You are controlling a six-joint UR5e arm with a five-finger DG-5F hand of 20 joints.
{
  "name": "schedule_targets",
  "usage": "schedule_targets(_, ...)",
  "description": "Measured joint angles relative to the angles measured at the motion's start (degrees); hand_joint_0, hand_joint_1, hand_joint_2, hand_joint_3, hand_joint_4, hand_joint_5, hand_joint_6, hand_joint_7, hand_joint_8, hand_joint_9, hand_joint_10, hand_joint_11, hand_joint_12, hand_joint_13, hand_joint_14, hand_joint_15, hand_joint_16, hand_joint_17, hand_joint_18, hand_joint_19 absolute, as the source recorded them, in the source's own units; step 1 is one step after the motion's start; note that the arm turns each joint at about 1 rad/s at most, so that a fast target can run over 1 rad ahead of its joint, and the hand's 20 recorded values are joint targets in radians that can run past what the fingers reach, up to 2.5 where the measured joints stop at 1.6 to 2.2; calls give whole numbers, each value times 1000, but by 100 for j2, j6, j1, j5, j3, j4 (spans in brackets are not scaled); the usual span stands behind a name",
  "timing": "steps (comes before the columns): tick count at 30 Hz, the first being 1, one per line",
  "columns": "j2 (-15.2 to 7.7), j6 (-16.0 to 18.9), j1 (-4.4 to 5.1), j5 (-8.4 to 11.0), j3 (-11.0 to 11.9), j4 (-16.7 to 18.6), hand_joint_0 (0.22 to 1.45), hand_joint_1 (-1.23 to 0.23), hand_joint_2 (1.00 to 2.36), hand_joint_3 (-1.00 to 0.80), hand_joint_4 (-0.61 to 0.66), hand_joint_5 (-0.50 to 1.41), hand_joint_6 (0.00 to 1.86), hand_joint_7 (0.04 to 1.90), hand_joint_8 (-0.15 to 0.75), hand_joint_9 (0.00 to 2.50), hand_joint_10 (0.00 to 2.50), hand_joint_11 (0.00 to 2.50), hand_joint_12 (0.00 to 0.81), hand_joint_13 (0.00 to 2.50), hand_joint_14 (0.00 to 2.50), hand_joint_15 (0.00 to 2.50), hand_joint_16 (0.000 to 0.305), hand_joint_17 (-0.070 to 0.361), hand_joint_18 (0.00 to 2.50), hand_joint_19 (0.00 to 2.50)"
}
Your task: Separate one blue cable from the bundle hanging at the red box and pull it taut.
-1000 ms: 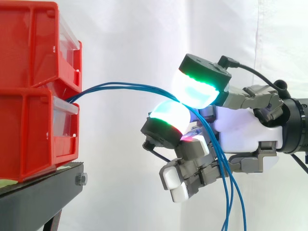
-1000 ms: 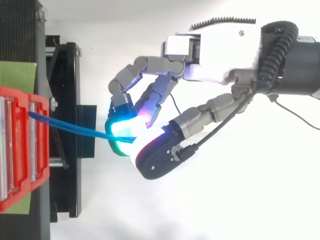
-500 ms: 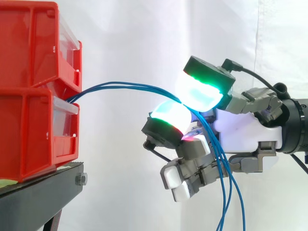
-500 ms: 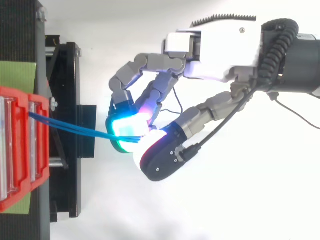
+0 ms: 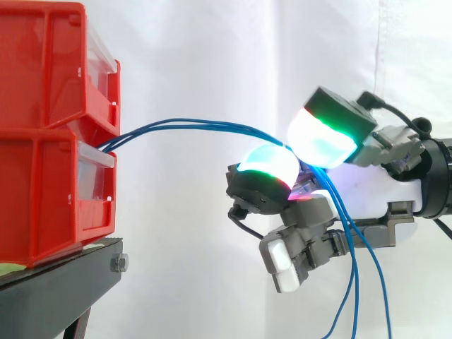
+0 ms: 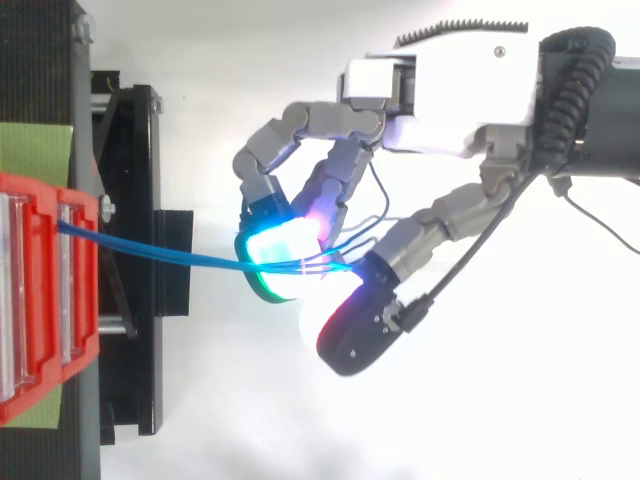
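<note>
Honestly, the hand [image 6: 450,95] has its thumb and finger pads curled loosely round several blue cables [image 5: 183,123] strung from the red box [image 5: 49,191]. Pulling now could drag the whole bundle, or let it slip.

Two red bins are sitting on one black stand [image 5: 56,282], an upper bin [image 5: 42,63] stacked on a lower bin [image 5: 35,198]. Each bin is showing one clear front panel, making two panels above the stand. Three blue cables [image 5: 183,126], as far as the strands can be told apart, are running out from between the bins and away from the stand. One hand [image 5: 395,187] is reaching toward the stand. One white curtain [image 5: 212,56] is hanging behind the stand.
</note>
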Motion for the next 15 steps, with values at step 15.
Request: schedule_targets(15, 24, -2, -40, 1, 0, -103, 609, -776, 1025, -170, 127, -149, 900, 1375, 325, 1157, 19, 992, 320, 901, 20, 597, 36, 81, 739, 506)
